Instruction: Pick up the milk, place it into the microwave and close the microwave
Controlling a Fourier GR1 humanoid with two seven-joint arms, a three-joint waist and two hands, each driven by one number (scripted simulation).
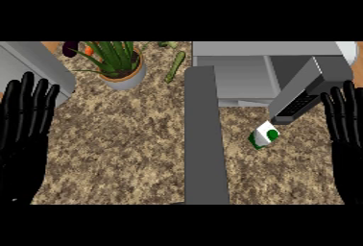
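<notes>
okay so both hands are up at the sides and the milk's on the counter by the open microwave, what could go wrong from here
1. The milk carton sits to the right of the open microwave door. The right hand, reaching in, could bump the door or knock the carton over.
2. The door hangs out over the counter, so moving the carton left may strike it.
3. The left hand is far from the carton, across the open microwave door, so it likely cannot help.

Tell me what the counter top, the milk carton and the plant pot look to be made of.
Counter top: speckled brown and tan, likely granite or similar stone. Milk carton: flat white and green faces with sharp folds, probably coated paperboard. Plant pot: smooth grey wall with an orange-brown rim, perhaps ceramic or clay; hard to tell.
</notes>
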